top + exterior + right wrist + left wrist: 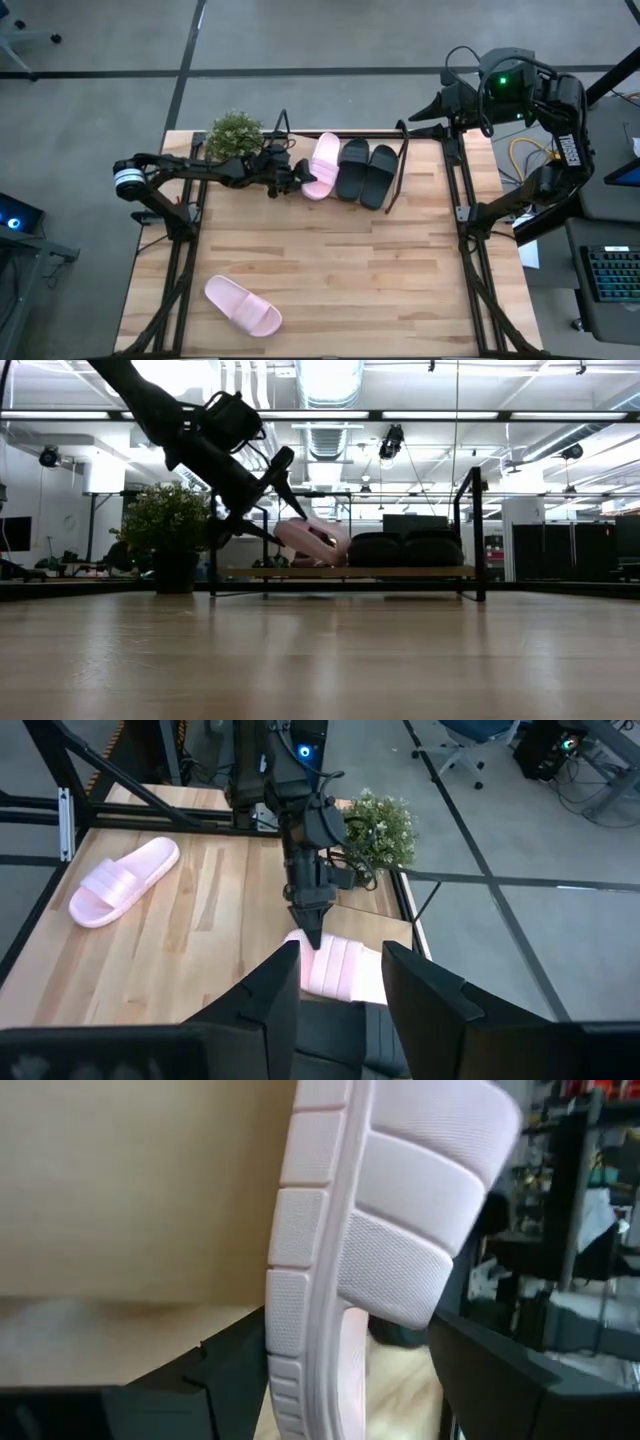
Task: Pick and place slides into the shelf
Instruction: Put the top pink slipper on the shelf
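My left gripper point(299, 178) reaches over the shelf's left end and is shut on a pale pink slide point(322, 165), which stands tilted on its side. Two black slides point(366, 172) lie side by side on the shelf point(350, 572), just right of it. The second pink slide point(243, 305) lies flat on its sole on the table near the near-left corner. My right gripper point(340, 975) is open. It hovers high beyond the shelf's far right end and touches nothing. My left gripper pinches the pink slide between its two fingers, one finger point(225, 1375) on the sole side and the other point(490, 1370) on the strap side point(400, 1280). It comes slanting down from the table's left. The slide sits tilted on edge over the shelf board, beside the black slides.
A small potted plant point(235, 135) stands at the far edge, just left of the shelf and close to my left arm. The shelf's black tube frame point(402, 165) rises at its right end. Bare wooden tabletop point(350, 270) stretches between the shelf and the near edge.
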Robot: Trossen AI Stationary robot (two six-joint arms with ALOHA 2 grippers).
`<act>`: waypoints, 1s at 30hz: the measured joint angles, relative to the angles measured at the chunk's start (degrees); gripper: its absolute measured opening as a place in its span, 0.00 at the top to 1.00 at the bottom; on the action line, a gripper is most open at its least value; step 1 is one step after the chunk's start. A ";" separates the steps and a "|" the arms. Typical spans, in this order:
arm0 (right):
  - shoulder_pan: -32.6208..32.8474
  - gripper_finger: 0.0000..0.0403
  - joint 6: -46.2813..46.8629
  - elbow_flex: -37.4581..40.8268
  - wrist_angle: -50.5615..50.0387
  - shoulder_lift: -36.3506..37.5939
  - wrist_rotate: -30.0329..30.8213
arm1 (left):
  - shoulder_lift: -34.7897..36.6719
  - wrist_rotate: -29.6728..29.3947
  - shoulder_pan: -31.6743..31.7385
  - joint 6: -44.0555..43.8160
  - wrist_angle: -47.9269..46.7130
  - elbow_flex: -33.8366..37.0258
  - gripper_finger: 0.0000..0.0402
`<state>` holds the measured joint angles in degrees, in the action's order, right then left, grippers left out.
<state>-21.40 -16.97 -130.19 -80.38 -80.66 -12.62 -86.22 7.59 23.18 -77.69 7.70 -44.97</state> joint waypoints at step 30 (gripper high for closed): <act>-0.01 0.68 -0.17 0.04 -0.45 0.00 0.04 | 0.77 -8.37 -0.28 6.12 -9.90 -0.26 0.39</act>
<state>-21.41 -17.15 -130.15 -80.83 -80.66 -12.58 -85.45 -0.78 22.90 -71.57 -2.20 -45.23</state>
